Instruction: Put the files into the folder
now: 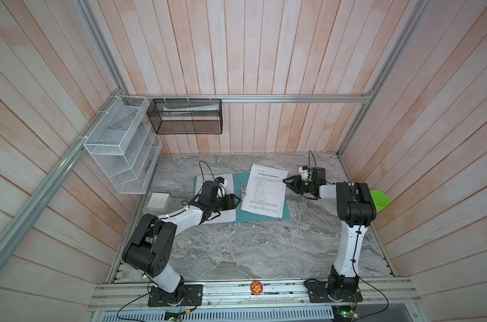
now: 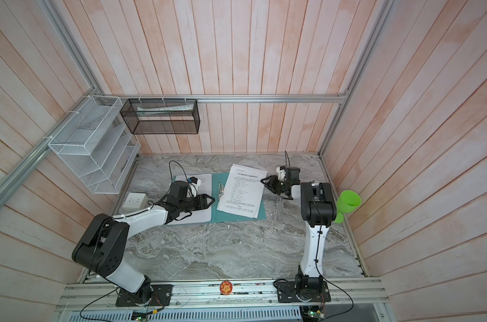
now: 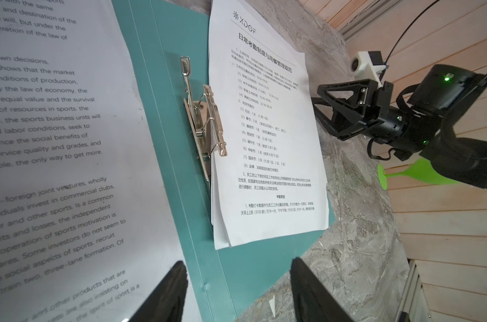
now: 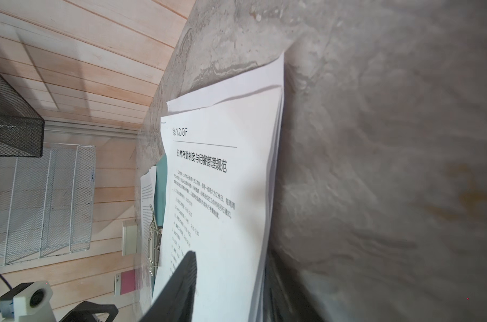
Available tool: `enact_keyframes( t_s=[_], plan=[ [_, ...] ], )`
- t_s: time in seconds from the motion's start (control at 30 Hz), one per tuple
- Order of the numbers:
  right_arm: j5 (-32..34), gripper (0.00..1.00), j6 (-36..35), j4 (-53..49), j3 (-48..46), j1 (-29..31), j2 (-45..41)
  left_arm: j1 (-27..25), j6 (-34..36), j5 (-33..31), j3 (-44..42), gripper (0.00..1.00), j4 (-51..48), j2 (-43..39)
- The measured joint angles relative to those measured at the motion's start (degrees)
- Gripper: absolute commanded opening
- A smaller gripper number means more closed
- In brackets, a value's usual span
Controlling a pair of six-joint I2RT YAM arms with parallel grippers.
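Note:
The teal folder (image 1: 262, 219) (image 2: 236, 218) (image 3: 158, 83) lies open and flat on the marble table. Its metal clip (image 1: 243, 189) (image 3: 206, 125) stands raised at the spine. A stack of files (image 1: 264, 192) (image 2: 241, 192) (image 3: 264, 139) (image 4: 222, 181) rests askew on the right cover, overhanging the far edge. Another printed sheet (image 1: 209, 179) (image 3: 55, 139) covers the left cover. My left gripper (image 1: 238, 199) (image 3: 238, 267) hovers open over the spine, holding nothing. My right gripper (image 1: 287, 185) (image 4: 232, 259) is open astride the stack's right edge, one finger above and one beneath.
A white socket block (image 1: 158, 201) sits left of the folder. On the left wall hangs a white mesh rack (image 1: 119, 156), with a black mesh basket (image 1: 186, 117) on the back rail. A green plastic goblet (image 1: 379, 199) stands by the right wall, behind the right arm.

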Motion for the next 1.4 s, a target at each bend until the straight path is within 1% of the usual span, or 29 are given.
enact_keyframes(
  t_s=[0.17,0.33,0.5,0.6,0.63,0.9,1.1,1.27,1.3,1.33,1.4],
  plan=[
    [-1.5,0.42,-0.5,-2.1,3.9,0.1,2.0,0.0,0.0,0.0,0.0,0.61,0.0,0.0],
    [-2.1,0.41,-2.6,-5.9,10.0,0.8,4.5,0.0,0.0,0.0,0.0,0.61,0.0,0.1],
    [-3.6,0.40,-4.5,-8.9,13.9,2.1,6.2,0.0,0.0,0.0,-0.4,0.61,0.0,0.1],
    [-4.0,0.34,-6.1,-10.8,15.8,3.2,7.1,0.0,0.0,0.0,-0.8,0.61,-0.1,0.1],
    [-4.3,0.30,-6.6,-11.2,15.9,3.6,7.3,0.0,0.0,0.0,-0.8,0.61,-0.1,0.1],
    [-6.6,0.28,-10.3,-16.0,18.9,4.3,9.4,0.0,0.0,0.0,-0.8,0.61,0.0,0.4],
    [-7.9,0.17,-12.7,-18.8,23.3,4.6,10.6,0.0,0.0,0.0,-0.8,0.61,0.0,1.5],
    [-9.0,0.15,-16.6,-23.3,29.0,4.8,13.1,0.0,0.0,0.0,-0.9,0.61,-0.1,1.6],
    [-9.4,0.14,-17.7,-24.4,30.3,4.8,13.8,0.0,0.0,0.0,-0.8,0.61,-0.1,1.6],
    [-9.9,0.11,-18.9,-25.7,31.4,4.8,14.4,0.0,0.0,0.0,-0.9,0.61,-0.1,1.6],
    [-10.4,0.09,-21.1,-28.4,33.5,4.8,15.6,0.0,0.0,0.0,-0.9,0.61,-0.1,1.6]
  ],
)
